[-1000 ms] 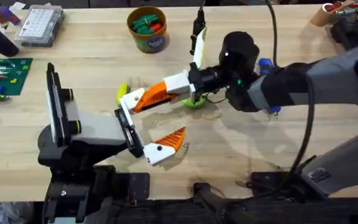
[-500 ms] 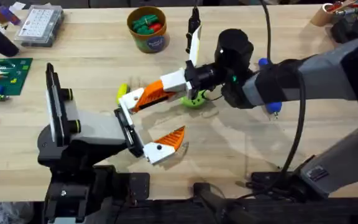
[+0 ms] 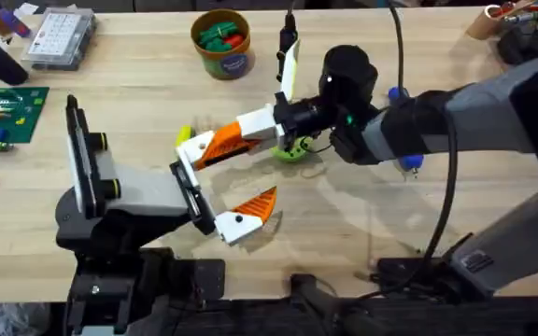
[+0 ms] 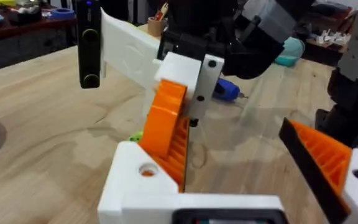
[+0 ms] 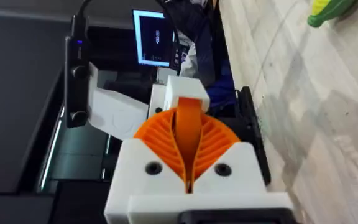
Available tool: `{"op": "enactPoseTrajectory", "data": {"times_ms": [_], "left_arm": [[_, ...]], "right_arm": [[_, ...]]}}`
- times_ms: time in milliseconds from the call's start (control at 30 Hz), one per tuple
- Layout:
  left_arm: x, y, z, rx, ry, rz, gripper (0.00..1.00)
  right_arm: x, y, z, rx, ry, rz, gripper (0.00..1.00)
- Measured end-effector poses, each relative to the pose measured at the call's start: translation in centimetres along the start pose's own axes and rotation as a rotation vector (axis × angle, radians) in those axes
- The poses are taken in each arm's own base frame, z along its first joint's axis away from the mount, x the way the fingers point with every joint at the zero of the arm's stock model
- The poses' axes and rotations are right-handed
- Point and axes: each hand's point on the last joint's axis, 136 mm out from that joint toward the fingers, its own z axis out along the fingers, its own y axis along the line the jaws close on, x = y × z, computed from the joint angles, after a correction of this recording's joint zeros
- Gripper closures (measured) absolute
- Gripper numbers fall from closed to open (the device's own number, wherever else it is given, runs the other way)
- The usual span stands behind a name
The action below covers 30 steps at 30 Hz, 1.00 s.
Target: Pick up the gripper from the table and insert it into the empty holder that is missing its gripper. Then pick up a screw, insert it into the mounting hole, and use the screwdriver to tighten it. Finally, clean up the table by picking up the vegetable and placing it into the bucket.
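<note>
Right gripper (image 5: 188, 118) first: its orange pads (image 5: 213, 140) are pinched tight on the orange wedge of the gripper (image 3: 197, 147), squeezing it from both sides, with the piece's white base poking out beyond the tips. That base sits right at the upper end of the holder (image 3: 187, 187), the black-and-white mount on the black left arm, touching it by the look of things, though whether it is fully seated I cannot tell. Over to the left gripper (image 3: 227, 177): spread wide, nothing held between. Its one fitted finger (image 3: 250, 213), the orange one with the black dot, stands well apart from the slot where the loose piece is pressed. From the left wrist, the held wedge rises at a tilt from its white block, the right arm's dark bulk just behind. A green vegetable (image 3: 293, 153) lies on the table (image 3: 110, 84) just beyond the held piece's white base. The bucket (image 3: 222, 42) stands at the far edge, well apart, green and red pieces inside.
</note>
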Motion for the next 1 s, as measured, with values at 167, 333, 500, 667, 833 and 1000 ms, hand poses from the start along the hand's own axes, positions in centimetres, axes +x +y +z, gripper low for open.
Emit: {"op": "enactPoseTrajectory", "data": {"times_ms": [167,333,500,667,833,1000], "left_arm": [[0.00,-0.01,0.00,0.000,0.000,0.000,0.014],[0.00,-0.01,0.00,0.000,0.000,0.000,0.014],[0.00,0.00,0.00,0.000,0.000,0.000,0.014],[0.00,-0.01,0.00,0.000,0.000,0.000,0.014],[0.00,0.00,0.00,0.000,0.000,0.000,0.014],[0.00,-0.01,0.00,0.000,0.000,-0.001,0.014]], "right_arm": [[-0.01,0.00,0.00,0.000,0.000,0.005,0.983],[0.00,0.01,0.01,0.000,0.000,0.007,0.983],[0.00,0.00,0.01,0.000,0.000,0.007,0.983],[-0.01,0.01,0.01,0.000,-0.001,0.009,0.994],[-0.02,0.01,0.01,0.000,-0.001,0.012,0.995],[-0.02,0.01,0.01,0.000,-0.001,0.013,0.995]]}}
